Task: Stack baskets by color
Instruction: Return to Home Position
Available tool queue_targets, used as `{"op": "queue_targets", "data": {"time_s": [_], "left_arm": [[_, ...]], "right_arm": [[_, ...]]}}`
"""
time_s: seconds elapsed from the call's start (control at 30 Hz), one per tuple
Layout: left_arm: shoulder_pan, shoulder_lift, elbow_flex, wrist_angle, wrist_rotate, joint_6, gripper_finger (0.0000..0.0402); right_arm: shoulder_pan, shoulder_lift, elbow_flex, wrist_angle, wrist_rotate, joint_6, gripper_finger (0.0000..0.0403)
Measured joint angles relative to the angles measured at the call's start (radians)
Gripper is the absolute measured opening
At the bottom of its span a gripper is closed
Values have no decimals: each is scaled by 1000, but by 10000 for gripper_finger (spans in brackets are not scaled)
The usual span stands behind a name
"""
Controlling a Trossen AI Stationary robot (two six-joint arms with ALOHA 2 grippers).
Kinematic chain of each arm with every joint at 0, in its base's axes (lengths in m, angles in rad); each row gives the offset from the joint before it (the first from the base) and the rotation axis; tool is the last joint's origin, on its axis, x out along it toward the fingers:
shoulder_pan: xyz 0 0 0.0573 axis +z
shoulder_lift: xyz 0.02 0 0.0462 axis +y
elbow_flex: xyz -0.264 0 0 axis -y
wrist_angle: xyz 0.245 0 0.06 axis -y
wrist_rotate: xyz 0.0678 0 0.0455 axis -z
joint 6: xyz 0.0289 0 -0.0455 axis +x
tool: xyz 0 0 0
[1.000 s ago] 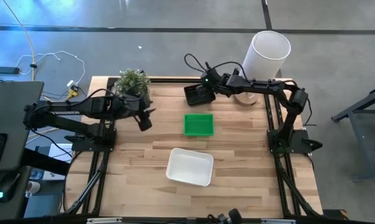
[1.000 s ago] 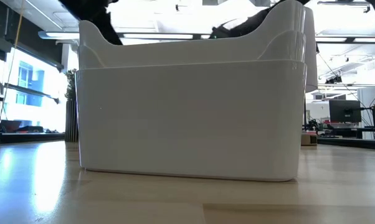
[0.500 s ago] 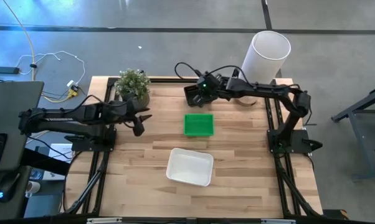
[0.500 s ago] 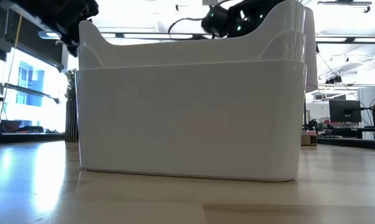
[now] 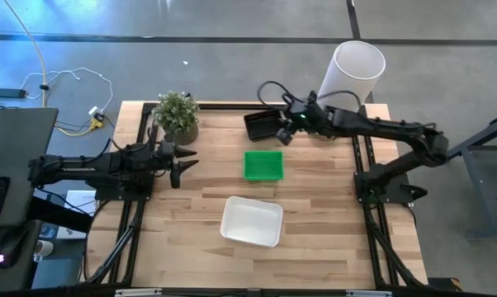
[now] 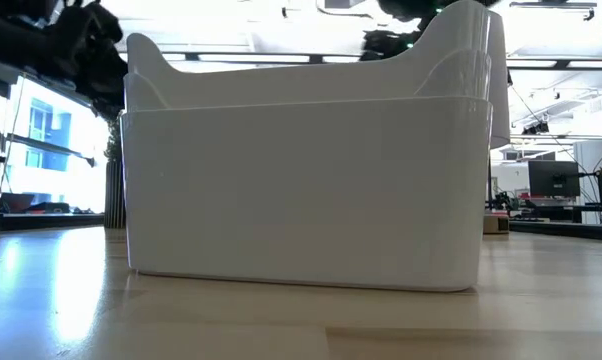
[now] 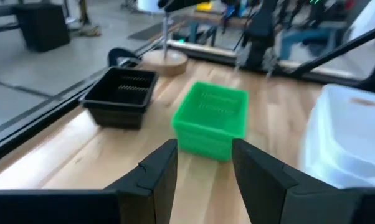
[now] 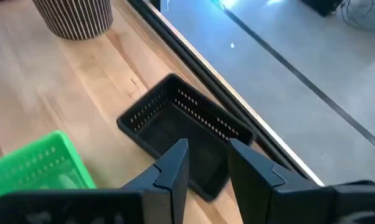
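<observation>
1. My left gripper [image 5: 182,160] hangs over the left part of the table [image 5: 331,214], on the near side of the plant [image 5: 177,110]. Its fingers are spread a little, with nothing between them.
2. My right gripper [image 5: 283,132] hovers at the right end of the black baskets [image 5: 260,125]. Its fingers are parted by a narrow gap and are empty.
3. The black baskets sit at the table's far edge, between the plant and the base of the lamp [image 5: 353,73].
4. The green baskets [image 5: 263,165] sit mid-table, just nearer than the black ones and not touching them. My left wrist view looks straight at both.
5. The white baskets [image 5: 252,221] lie closest to the front edge, turned slightly askew and apart from the green. In the low view they fill most of the picture, one nested inside another.
6. The lamp stands at the far right corner.
</observation>
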Motion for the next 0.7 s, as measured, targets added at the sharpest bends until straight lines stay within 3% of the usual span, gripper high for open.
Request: {"op": "queue_targets", "data": {"time_s": [0.4,0.53,0.7], "left_arm": [[0,-154,-159,109,22,-14,140],[0,-179,-202,166,22,-14,140],[0,-188,-214,163,12,10,140]], "right_arm": [[0,-532,-517,378,-203,18,98],[0,-696,-636,470,-289,17,98],[0,-870,-736,493,-314,16,98]]}}
